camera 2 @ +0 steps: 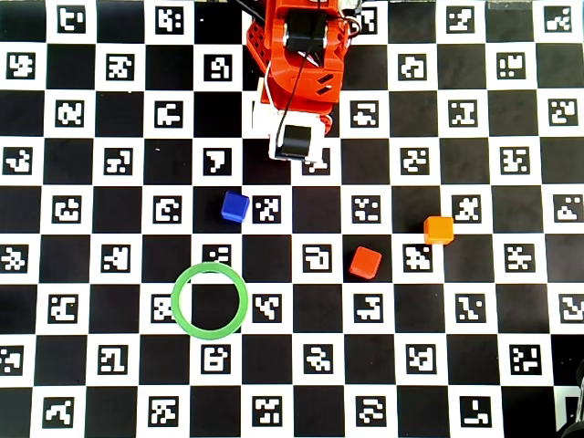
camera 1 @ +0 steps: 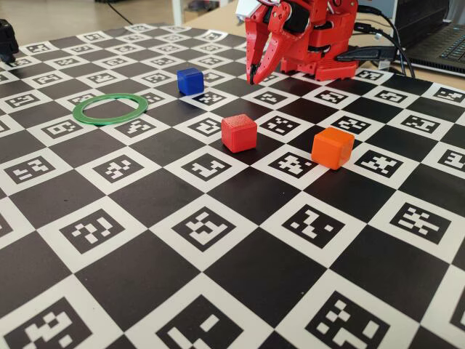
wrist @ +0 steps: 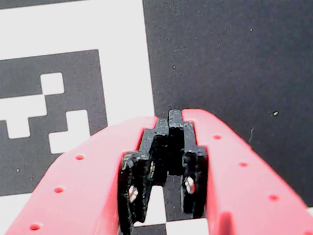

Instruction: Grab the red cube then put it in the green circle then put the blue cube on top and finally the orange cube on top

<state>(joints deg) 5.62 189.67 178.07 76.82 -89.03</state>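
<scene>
The end effector hangs clenched and empty near the desk's far edge — nothing started, so red cube, blue cube and orange cube sit apart outside the empty green circle.

A robotics lab bench: a checkerboard mat of fiducial markers covers the table, with a laptop and cables at its far right corner.

- red cube: matte red, finely dotted top
- blue cube: deep blue
- orange cube: bright orange
- green circle: plain green ring
- gripper: red shells, black inner pads
- desk: black-and-white checkerboard, each white square printed with a black coded marker
</scene>
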